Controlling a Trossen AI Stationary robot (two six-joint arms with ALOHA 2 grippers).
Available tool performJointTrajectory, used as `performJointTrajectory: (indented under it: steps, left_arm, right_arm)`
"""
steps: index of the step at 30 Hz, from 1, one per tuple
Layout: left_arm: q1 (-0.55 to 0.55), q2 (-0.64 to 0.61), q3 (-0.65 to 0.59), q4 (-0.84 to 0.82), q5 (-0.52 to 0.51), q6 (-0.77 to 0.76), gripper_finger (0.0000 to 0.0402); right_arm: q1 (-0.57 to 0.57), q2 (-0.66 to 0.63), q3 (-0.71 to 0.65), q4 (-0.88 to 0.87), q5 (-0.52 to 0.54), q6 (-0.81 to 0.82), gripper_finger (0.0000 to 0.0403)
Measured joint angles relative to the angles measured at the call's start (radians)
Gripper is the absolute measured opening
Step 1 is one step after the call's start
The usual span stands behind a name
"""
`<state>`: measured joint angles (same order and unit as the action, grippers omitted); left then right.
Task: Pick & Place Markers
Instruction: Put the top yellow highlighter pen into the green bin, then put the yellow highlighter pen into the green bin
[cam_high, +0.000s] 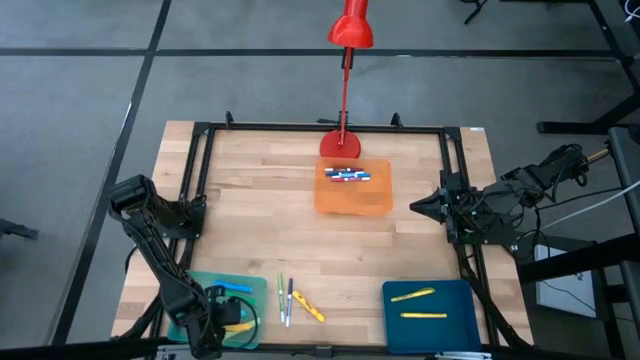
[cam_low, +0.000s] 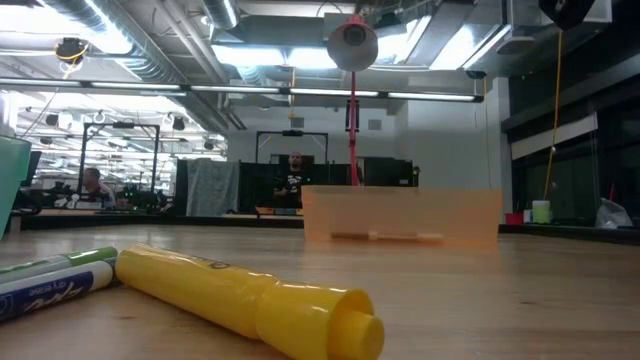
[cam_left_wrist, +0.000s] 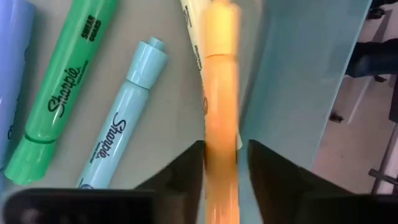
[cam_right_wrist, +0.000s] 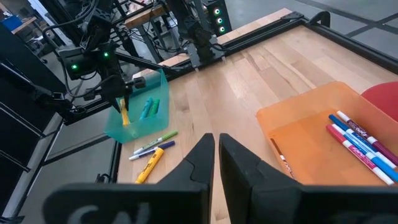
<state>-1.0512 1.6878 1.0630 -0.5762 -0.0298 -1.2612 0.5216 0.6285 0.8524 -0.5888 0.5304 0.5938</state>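
My left gripper (cam_high: 228, 322) (cam_left_wrist: 227, 180) points steeply down over the green tray (cam_high: 212, 290) (cam_right_wrist: 158, 102) at the table's near left. Its fingers stand apart on either side of an orange marker (cam_left_wrist: 221, 112) (cam_right_wrist: 124, 115). A green marker (cam_left_wrist: 62, 87) and a light blue marker (cam_left_wrist: 121, 124) lie flat on the tray's floor. Three loose markers (cam_high: 295, 300) lie on the wood beside the tray, one of them yellow (cam_low: 250, 300). My right gripper (cam_high: 415, 207) (cam_right_wrist: 216, 155) waits shut above the table's right edge. My left gripper has the orange marker's barrel (cam_left_wrist: 221, 149) between its two fingers, which come from above and point down across it. A thin strip of tray shows between the barrel and one finger (cam_left_wrist: 267, 177), so I cannot tell whether the fingers touch it. The marker lies nearly flat in the tray.
An orange tray (cam_high: 353, 198) with several markers (cam_high: 347, 174) sits at the far middle, in front of a red lamp (cam_high: 343, 100). A blue tray (cam_high: 430, 325) with two yellow markers (cam_high: 412, 295) stands at the near right. Bare wood lies between the trays.
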Motion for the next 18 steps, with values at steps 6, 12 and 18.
performJointTrajectory:
  steps: [6,12,18]
  left_arm:
    - [0.0,0.0,0.0,0.0,0.002,-0.036,0.018]
    - [0.002,-0.001,0.0,0.005,0.069,-0.045,0.0193]
    - [0.031,-0.038,0.0,0.028,0.12,-0.033,0.0186]
  right_arm:
    - [0.0,0.0,0.0,0.0,0.0,0.0,0.0026]
    - [0.0,0.0,0.0,0.0,0.0,-0.003,0.0026]
    - [0.0,0.0,0.0,-0.001,0.0,-0.004,0.0026]
